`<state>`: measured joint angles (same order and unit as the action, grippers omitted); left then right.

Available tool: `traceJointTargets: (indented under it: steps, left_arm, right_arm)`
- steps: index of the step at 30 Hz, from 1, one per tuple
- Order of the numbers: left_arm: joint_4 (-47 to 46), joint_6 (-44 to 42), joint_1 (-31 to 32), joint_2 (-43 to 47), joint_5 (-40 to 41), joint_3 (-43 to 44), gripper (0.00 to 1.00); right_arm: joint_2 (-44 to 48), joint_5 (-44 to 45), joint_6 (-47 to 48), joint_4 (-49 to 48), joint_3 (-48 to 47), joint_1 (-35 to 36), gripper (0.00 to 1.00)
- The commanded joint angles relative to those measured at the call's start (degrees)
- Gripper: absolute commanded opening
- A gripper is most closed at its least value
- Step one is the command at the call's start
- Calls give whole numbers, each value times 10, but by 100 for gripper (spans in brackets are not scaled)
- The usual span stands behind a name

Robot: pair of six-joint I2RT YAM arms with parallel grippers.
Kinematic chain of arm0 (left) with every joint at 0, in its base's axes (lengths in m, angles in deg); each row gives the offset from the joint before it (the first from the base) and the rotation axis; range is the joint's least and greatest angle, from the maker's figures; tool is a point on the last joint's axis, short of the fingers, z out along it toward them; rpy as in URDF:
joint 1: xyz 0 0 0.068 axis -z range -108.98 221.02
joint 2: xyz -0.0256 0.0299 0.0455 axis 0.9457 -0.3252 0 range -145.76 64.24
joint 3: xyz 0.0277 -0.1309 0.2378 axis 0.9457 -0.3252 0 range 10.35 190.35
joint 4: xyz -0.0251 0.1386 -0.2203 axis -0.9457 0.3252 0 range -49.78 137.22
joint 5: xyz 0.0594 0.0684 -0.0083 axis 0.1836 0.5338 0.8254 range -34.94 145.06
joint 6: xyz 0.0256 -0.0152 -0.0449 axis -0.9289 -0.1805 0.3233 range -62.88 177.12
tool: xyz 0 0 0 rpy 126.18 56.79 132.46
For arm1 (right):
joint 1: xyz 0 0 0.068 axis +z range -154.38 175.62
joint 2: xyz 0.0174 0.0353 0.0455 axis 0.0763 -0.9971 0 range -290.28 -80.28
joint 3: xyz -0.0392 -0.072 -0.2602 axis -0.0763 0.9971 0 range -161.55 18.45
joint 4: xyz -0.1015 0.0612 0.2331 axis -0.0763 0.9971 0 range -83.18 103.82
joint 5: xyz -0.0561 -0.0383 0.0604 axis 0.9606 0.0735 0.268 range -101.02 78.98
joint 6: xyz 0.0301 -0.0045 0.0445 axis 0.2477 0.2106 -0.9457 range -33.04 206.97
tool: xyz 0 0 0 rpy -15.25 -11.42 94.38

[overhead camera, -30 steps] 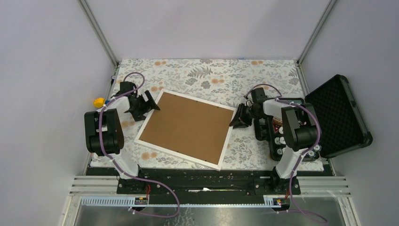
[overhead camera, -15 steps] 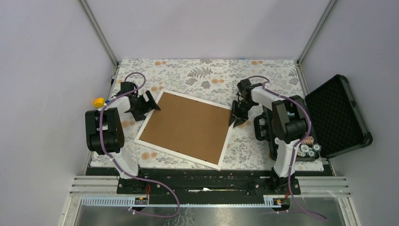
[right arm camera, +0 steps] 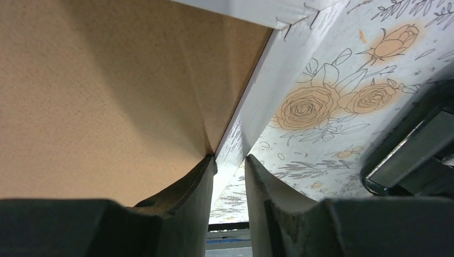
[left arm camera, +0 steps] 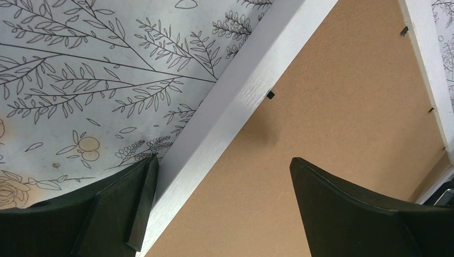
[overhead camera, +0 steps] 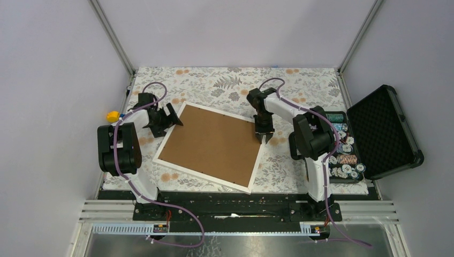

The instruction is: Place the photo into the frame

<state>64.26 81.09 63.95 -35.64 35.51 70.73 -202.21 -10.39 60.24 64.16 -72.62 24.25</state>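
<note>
On the flowery table (overhead camera: pixel 230 85), your right gripper (overhead camera: pixel 264 137) just swung in and now nips the frame (left arm camera: pixel 235 107) by its rim. Your left gripper (overhead camera: pixel 174 116) gapes wide.

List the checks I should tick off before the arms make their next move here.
1. The left tool open: ok, its fingers straddle the frame rail.
2. The right tool gripping the frame's opposite edge: cannot tell, fingers nearly together there.
3. The backing board removed: not ok, it lies in the frame.
4. The photo located: not ok, in no view.
5. The photo already under the backing board: cannot tell.
</note>
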Motion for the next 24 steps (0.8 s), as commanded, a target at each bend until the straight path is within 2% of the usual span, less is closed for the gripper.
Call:
traceJointTargets:
  steps: [1,7,10,14,18,24]
  left_arm:
    - [12,24,37,2,-82,-9,99]
    - [9,27,43,5,-92,-10,99]
    - [6,27,47,12,-98,-10,99]
    - [4,28,48,14,-101,-11,99]
    - [7,22,47,34,-81,-15,99]
    - [14,22,27,49,-60,-9,99]
  right_arm:
    - [-109,82,-38,-103,26,38,37]
    - [-140,76,-41,-88,-10,45,44]
    - [-154,72,-36,-78,-43,45,51]
    - [-156,12,-22,-77,-101,59,64]
    - [-100,-14,-11,-83,-123,56,77]
    - [38,-88,9,-107,-122,22,85]
